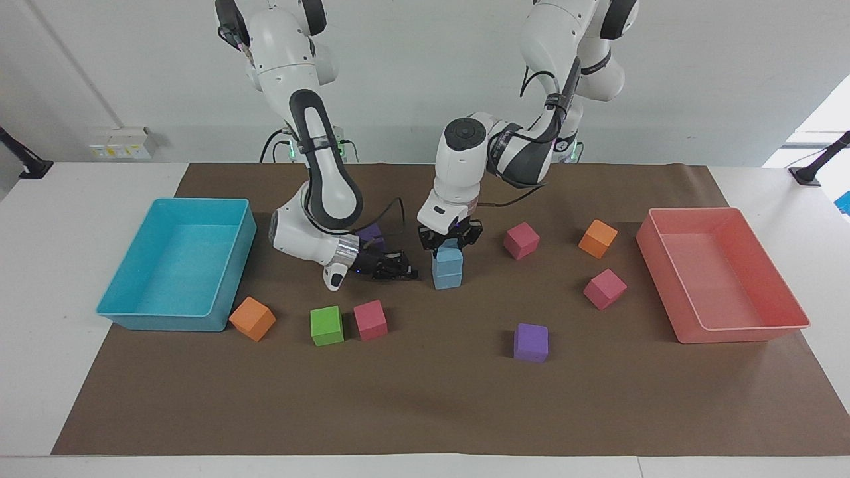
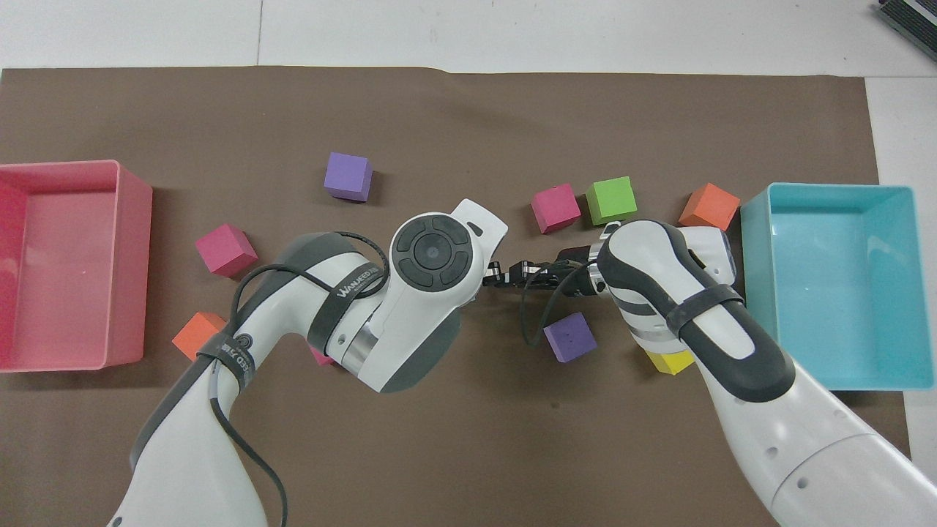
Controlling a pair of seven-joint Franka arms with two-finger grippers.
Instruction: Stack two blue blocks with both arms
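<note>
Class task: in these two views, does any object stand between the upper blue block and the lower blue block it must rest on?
Nothing visible does. The upper blue block, held by the left gripper, already sits directly on the lower blue block. The right gripper waits beside them.

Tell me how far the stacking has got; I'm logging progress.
Done: one blue block sits on the other blue block. In hand: the left gripper is shut on the top one. The right gripper, shut, waits beside the stack. Left: release and pull away.
</note>
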